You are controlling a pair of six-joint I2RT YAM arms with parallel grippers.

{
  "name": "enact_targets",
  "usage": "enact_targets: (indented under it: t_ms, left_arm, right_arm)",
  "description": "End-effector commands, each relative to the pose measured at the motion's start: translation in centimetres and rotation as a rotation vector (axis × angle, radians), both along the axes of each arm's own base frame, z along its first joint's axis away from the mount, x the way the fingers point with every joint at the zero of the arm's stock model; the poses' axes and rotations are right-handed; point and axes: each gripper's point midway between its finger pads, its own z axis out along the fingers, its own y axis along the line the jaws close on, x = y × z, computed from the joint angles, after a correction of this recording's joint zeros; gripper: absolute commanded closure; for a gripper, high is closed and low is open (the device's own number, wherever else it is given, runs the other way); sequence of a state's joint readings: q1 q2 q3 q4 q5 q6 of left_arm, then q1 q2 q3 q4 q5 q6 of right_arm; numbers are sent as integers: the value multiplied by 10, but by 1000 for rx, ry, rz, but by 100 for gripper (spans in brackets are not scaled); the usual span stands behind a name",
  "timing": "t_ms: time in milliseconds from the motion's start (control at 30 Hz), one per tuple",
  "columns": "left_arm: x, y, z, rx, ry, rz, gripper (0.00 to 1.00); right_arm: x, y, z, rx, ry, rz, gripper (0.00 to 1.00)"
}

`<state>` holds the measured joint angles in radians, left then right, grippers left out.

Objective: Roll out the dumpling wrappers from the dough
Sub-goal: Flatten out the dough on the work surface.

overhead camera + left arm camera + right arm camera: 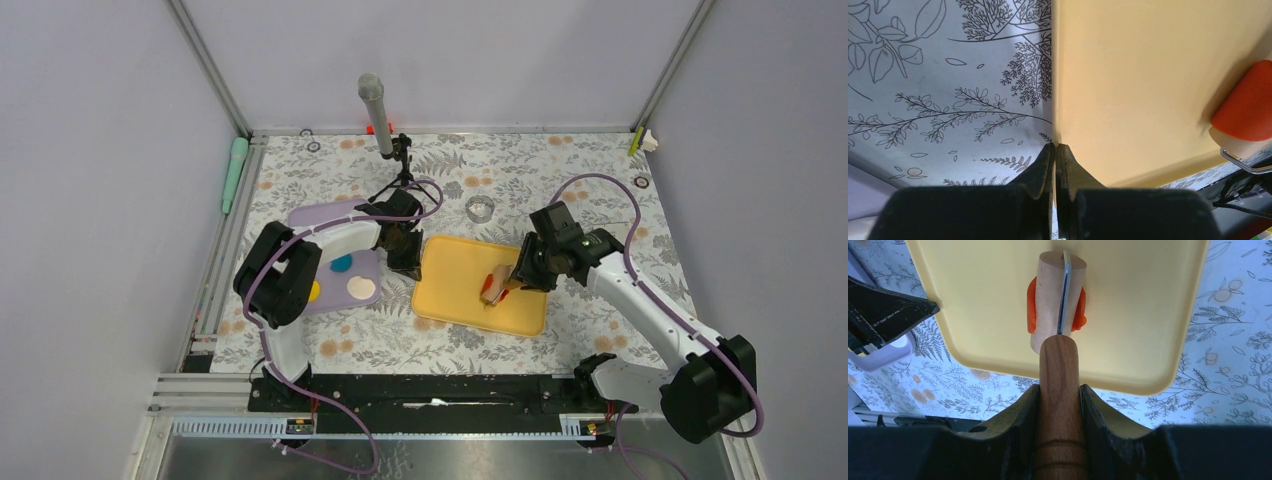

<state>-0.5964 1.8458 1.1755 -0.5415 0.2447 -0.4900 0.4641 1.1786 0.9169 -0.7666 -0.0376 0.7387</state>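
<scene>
A flattened piece of red dough [1031, 305], the dumpling wrapper, is held over the yellow tray [1128, 315]. It is stuck around a pale wooden roller [1050, 285], and red shows on both sides. My right gripper [1059, 387] is shut on the roller's darker wooden handle [1059, 365]. In the top view it [520, 276] reaches over the tray [455, 290] from the right. My left gripper [1055, 146] is shut on the tray's left rim [1054, 100]. From there the red dough [1248, 102] and the roller's end [1235, 145] show at the far right.
A purple tray [310, 215] to the left holds a blue disc [342, 263], a yellow disc [314, 291] and a cream disc [361, 289]. A microphone on a stand [375, 110] and a metal ring [481, 209] stand behind. A green tool [234, 172] lies at the left rail.
</scene>
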Motion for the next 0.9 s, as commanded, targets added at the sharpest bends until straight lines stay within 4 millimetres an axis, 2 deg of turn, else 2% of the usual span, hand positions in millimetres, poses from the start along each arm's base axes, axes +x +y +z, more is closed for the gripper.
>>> enact_targets:
  t_ms: [0, 200, 433, 667, 767, 867]
  left_arm:
    - [-2, 10, -4, 47, -11, -1, 100]
    - [0, 5, -5, 25, 2, 0, 100]
    - [-1, 9, -7, 44, 1, 2, 100]
    - [0, 7, -6, 37, 1, -6, 100]
    - [1, 10, -4, 55, -3, -1, 100]
    - [2, 14, -1, 71, -22, 3, 100]
  right_arm:
    - [-51, -56, -25, -235, 196, -12, 100]
    - [-57, -63, -27, -249, 210, -38, 100]
    - [-57, -67, -33, -271, 218, -35, 100]
    - [-49, -54, -54, -226, 240, -14, 100]
    - [-43, -53, -69, -244, 255, -7, 100]
    - [-36, -43, -76, -219, 280, 24, 100]
